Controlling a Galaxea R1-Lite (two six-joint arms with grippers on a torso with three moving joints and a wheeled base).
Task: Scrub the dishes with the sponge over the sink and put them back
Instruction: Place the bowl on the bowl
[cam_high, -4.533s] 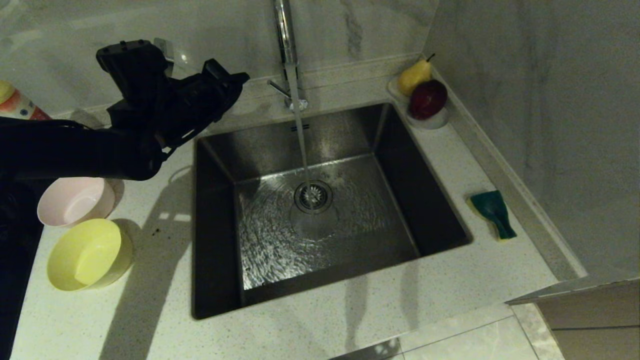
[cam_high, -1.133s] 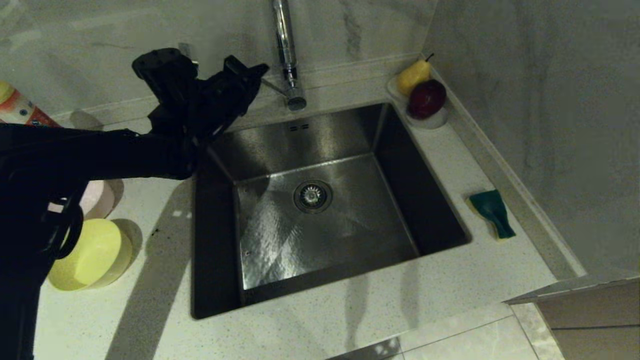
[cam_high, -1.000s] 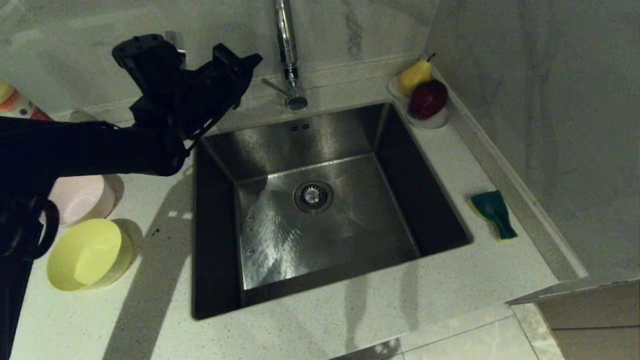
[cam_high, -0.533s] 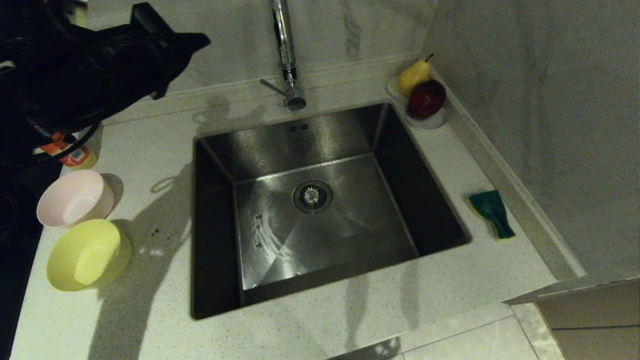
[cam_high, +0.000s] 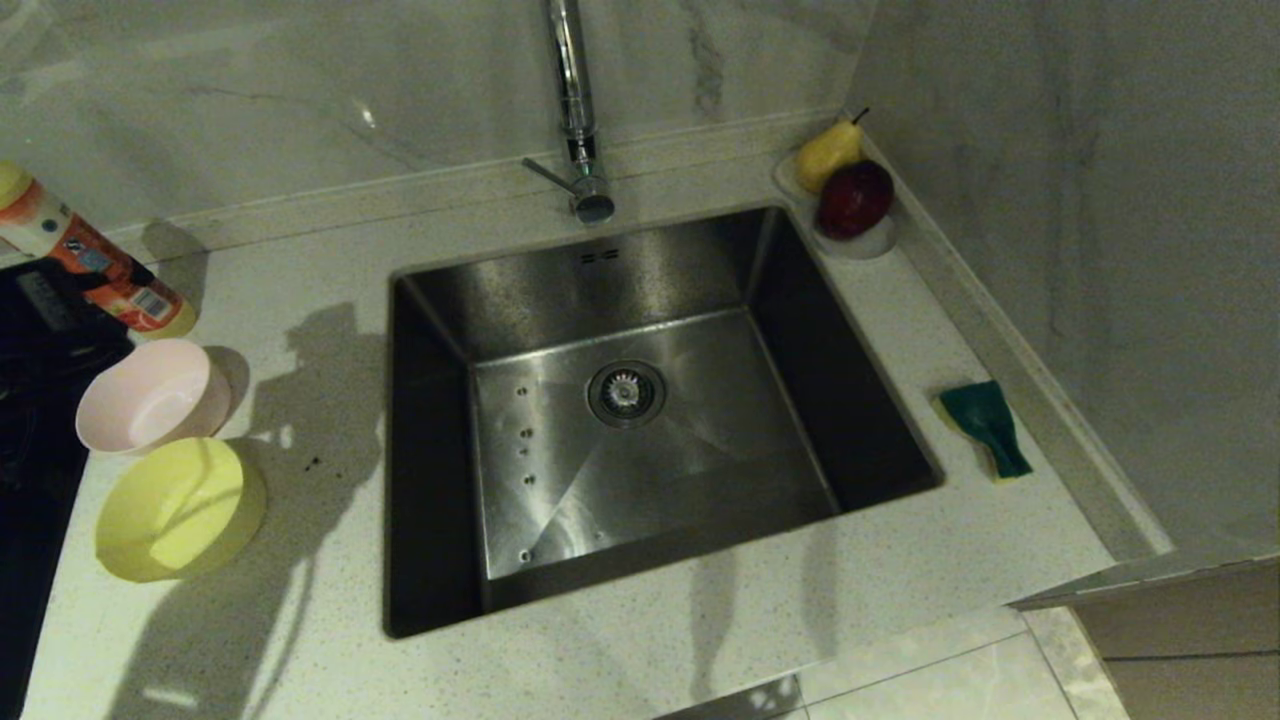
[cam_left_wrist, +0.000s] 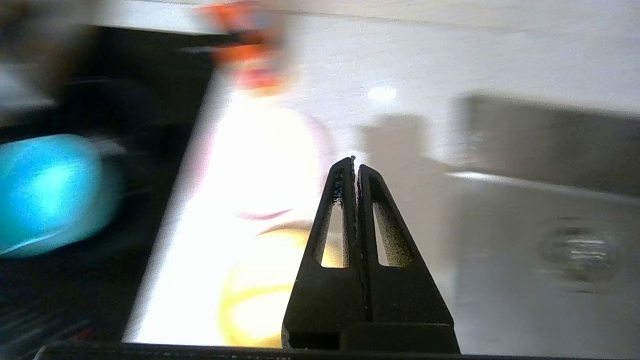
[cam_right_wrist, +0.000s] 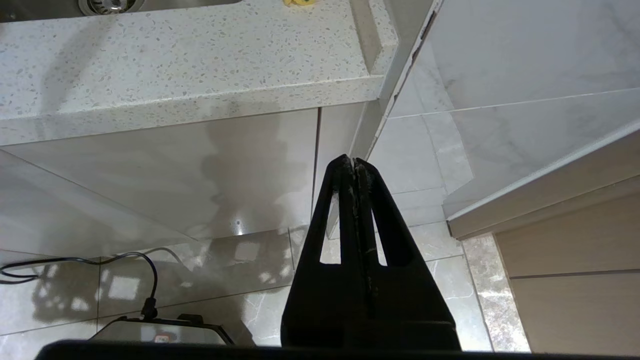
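You find the pink bowl (cam_high: 152, 395) and yellow bowl (cam_high: 178, 508) upright on the counter (cam_high: 640, 640) left of the wet, empty sink (cam_high: 640, 420), the sponge (cam_high: 985, 425) lying to its right, and both the left gripper (cam_left_wrist: 356, 162) and right gripper (cam_right_wrist: 354, 162) pressed together and empty, so judge the scrubbing either finished or not started

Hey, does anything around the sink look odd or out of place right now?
Only small things. The sponge on the counter right of the sink is curled and pinched, not lying flat. The blue bowl sits apart from the pink bowl and yellow bowl. Nothing looks spilled or broken.
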